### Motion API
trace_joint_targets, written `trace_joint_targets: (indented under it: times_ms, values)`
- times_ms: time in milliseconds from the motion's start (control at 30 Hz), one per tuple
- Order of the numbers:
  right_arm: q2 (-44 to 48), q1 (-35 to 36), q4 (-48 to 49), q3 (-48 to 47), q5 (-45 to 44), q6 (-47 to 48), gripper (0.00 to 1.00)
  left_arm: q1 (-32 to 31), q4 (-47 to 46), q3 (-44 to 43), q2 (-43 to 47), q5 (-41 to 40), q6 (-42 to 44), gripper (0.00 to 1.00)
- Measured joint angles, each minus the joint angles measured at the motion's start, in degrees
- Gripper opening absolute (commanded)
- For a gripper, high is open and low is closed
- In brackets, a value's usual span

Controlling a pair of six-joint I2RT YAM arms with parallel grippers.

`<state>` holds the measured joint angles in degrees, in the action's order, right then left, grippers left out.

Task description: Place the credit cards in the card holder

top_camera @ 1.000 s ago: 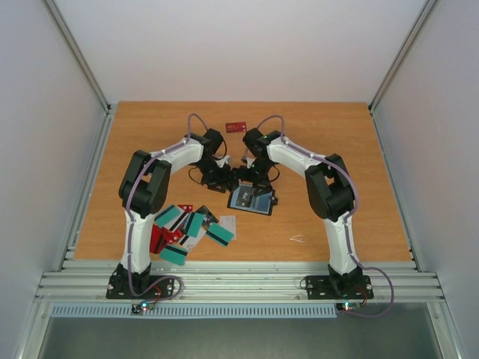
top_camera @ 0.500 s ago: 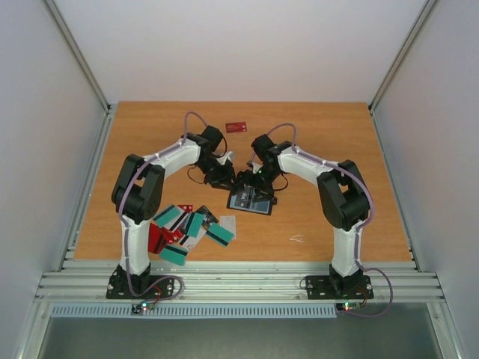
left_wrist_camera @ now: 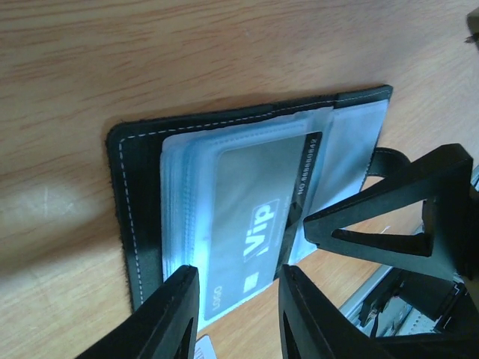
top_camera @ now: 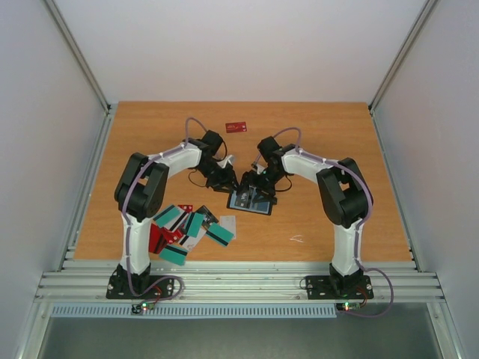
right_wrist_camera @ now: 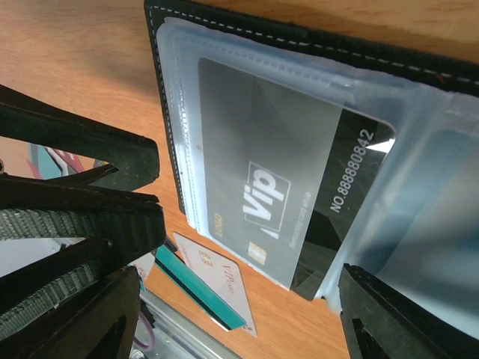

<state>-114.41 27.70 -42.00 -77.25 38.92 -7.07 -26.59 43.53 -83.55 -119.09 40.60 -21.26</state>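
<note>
Open black folding card holder (top_camera: 251, 200) flat at centre of wooden counter (top_camera: 337, 149). Grey-and-black plastic "Vip" card (right_wrist_camera: 262, 172) partly under clear sleeve, free corner toward frame bottom. Right tool (right_wrist_camera: 239, 277) nearer, spread astride that corner. Left tool (left_wrist_camera: 238, 273) narrowly apart, gripping nothing visible.

Credit cards (top_camera: 193, 224) clutter near-left; card holder (top_camera: 258, 206) blocks centre.
</note>
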Motion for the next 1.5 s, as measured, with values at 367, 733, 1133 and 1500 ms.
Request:
trace_joint_targets:
  times_ms: [367, 733, 1133, 1500]
  values:
    - [-2.1, -1.1, 2.6, 0.0, 0.9, -0.2, 0.5, -0.2, 0.3, 0.0, -2.9, 0.2, -0.2, 0.33]
    - [-4.0, -2.1, 2.5, -0.6, 1.8, 0.5, 0.35, -0.4, 1.2, -1.1, -3.8, 1.3, -0.2, 0.36]
    - [-4.9, -2.6, 1.9, -1.0, 3.2, 1.6, 0.32, -2.0, 6.3, -5.0, -4.2, -3.8, 0.5, 0.5]
    - [-5.6, -3.2, 2.1, -1.0, 5.2, 2.7, 0.31, -2.8, 7.1, -3.1, -0.1, -6.8, 0.0, 0.48]
